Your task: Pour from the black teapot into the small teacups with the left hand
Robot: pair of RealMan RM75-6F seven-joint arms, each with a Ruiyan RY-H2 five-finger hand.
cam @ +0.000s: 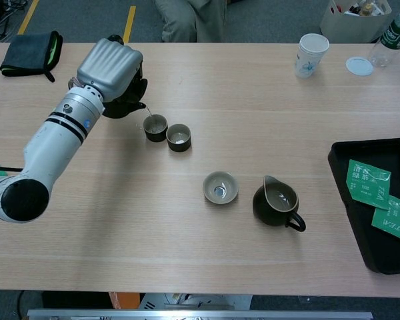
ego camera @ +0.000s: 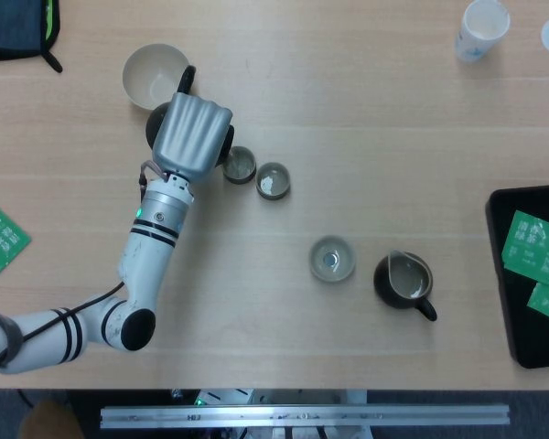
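Now left hand [cam: 110,65] wrapped around black teapot [cam: 125,101], fingers closed on it though hidden under the silver shell. Teapot tilted, spout at rim of nearer small teacup [cam: 155,127], thin stream visible in chest view. Second small teacup [cam: 179,137] touching the first on its right. White bowl [ego camera: 155,76] just behind the teapot. Pale shallow cup [cam: 220,187] and dark pitcher [cam: 276,203] well right of the teacups on worktop [cam: 253,100]. Right hand out of view.
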